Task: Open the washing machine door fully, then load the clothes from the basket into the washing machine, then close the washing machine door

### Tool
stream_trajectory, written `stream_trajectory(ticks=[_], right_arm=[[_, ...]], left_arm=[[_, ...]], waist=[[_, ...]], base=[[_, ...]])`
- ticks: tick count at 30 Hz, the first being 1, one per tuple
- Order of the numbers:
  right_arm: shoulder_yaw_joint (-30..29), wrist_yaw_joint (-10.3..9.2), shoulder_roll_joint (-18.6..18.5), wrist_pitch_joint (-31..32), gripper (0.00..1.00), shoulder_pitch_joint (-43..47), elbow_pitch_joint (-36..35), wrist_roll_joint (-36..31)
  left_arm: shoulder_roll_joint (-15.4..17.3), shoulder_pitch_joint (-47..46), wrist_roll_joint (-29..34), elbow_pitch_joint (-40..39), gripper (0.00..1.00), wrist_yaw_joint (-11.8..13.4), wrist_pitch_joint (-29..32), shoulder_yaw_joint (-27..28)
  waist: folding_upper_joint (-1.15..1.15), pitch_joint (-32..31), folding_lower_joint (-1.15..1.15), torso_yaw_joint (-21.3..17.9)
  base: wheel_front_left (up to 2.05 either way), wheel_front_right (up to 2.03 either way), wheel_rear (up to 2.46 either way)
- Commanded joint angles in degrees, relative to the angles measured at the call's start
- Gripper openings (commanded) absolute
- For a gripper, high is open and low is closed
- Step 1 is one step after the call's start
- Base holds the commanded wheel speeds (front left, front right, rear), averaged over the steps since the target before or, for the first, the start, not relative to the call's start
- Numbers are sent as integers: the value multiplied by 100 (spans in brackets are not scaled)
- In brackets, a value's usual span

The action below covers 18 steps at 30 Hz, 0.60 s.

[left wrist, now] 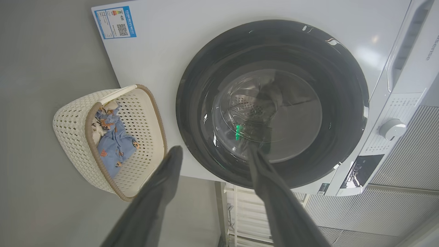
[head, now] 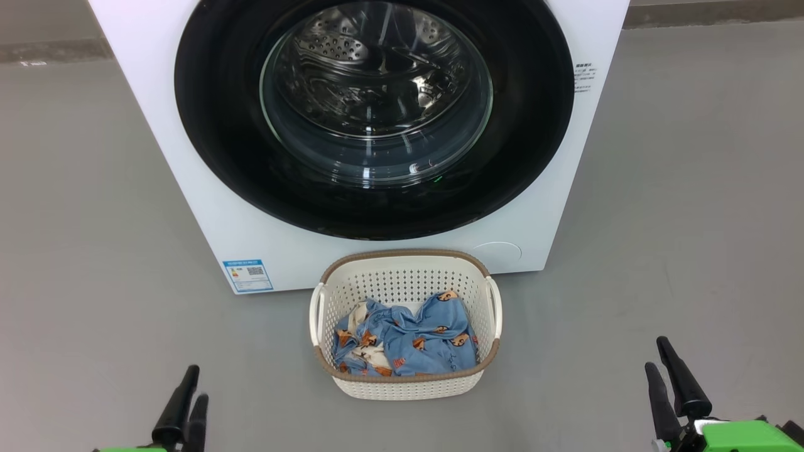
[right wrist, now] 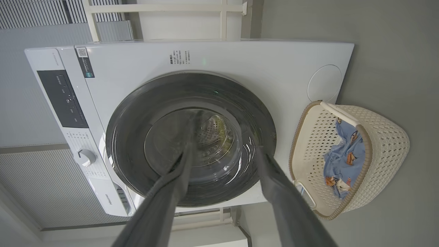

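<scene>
Step in hand: the first one, opening the door; judged not yet begun.
Washing machine door (head: pixel 374 119): shut, black rim flush with the white front, steel drum visible through the glass.
Washing machine (head: pixel 188 207): far centre, standing on the grey floor (head: pixel 94 251), blue label sticker (head: pixel 248 275) at its lower left corner.
Basket (head: pixel 405 383): on the floor just in front of the machine, below the door, its far rim close to the white panel.
Clothes (head: pixel 408 342): bunched in the bottom of the basket, all inside it, none in the drum.
Left end effector (head: pixel 196 384): near left, low, well apart from basket and door; released, fingers spread in the wrist view, grasping nothing.
Right end effector (head: pixel 656 353): near right, low, equally clear of everything; released, fingers apart, grasping nothing.
Next move calls for: raising one arm toward the door's rim and catching its opening edge, then swinging it wide on its hinge.
Unclear: handle or finger recess not discernible on the glossy rim, so opening side hard to call.
Watch for: door swing passing above the basket; fingers slipping on the smooth rim.
</scene>
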Motion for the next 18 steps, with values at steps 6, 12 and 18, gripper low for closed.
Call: stream_trajectory(ticks=[6, 12, 18], right_arm=[[53, 1, -47, -86, 100, -160, -204, -19], [95, 1, -49, -161, 100, -189, -267, 17], [153, 1, -58, -219, 100, -228, -350, 11]], left_arm=[[73, -200, 1, -145, 100, -11, -131, -43], [79, -244, 28, -173, 100, -12, -216, -76], [86, -285, 131, -237, 100, -14, -317, -131]], waist=[[0, -12, 10, 0], [0, -1, 0, -2], [0, -1, 0, -6]], base=[[0, 0, 0], [0, 0, 0], [0, 0, 0]])
